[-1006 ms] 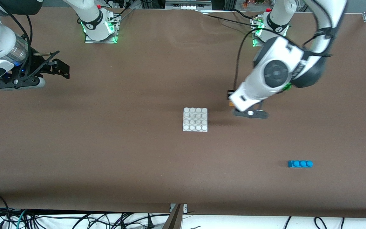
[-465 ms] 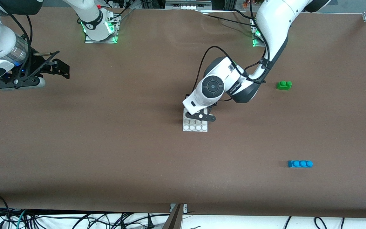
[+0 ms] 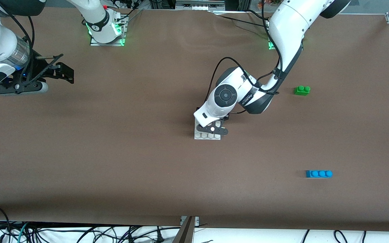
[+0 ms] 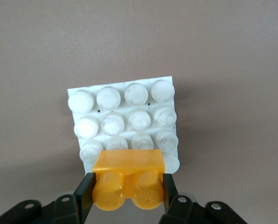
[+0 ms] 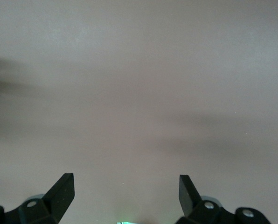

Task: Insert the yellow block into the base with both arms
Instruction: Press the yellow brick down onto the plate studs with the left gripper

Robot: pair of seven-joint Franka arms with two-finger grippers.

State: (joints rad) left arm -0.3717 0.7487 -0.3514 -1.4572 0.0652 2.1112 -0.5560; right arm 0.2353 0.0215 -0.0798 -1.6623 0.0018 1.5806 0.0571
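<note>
The yellow block (image 4: pixel 126 179) is pinched by the left gripper (image 4: pixel 126 190) over the base (image 4: pixel 125 121); the right gripper (image 5: pixel 126 191) is held spread, waiting.

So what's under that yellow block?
The white base, studs up, lies below the yellow block in the left pincer. The studs directly beneath are covered.

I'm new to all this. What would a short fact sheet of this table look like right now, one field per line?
left gripper: shut on the small orange-yellow two-stud plastic block, over the base
base: flat white square studded plastic plate, mid-table
block seated: not yet
right gripper: open, holding nothing, waiting over bare table at the right arm's end
green two-stud brick: on the table toward the left arm's end
blue three-stud brick: same end, nearer the front camera than the green one
</note>
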